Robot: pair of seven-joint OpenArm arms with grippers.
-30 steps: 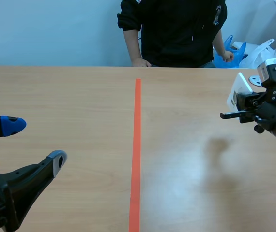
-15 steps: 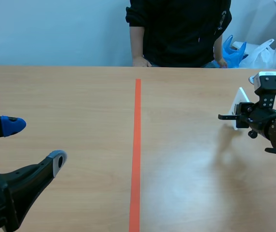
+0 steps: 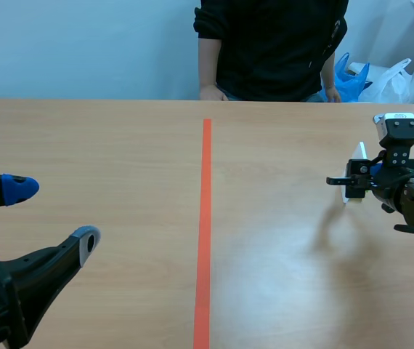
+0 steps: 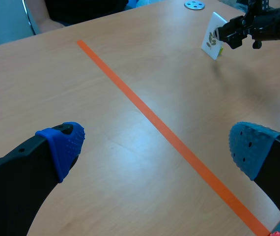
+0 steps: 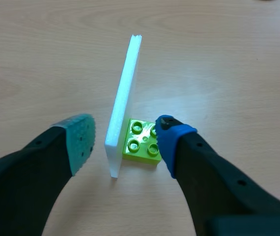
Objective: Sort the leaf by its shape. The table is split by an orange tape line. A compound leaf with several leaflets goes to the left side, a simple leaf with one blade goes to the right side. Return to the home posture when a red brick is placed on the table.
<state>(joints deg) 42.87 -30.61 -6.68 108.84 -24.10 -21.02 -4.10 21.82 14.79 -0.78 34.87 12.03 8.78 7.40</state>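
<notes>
The leaf card (image 5: 125, 93) on its green brick (image 5: 142, 140) stands on the desk (image 3: 120, 145) right of the tape line (image 3: 205, 218), my right fingers (image 5: 78, 142) parted loosely around it, my left fingers (image 4: 61, 142) wide open and empty, so I judge only withdrawing remains.

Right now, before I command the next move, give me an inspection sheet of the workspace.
Surface: wooden table, split by an orange tape line.
Job's things: white card standing upright against a green brick, on the table right of the line; its leaf picture is too small to tell the shape.
Clutter: grey disc with holes beyond the card.
Hands: left hand open, empty, over the left side; right hand open, straddling card and brick, its teal pad clear of the card.
Cables: nothing seen.
Surroundings: person in a dark top across the table; blue and white bags behind.
</notes>
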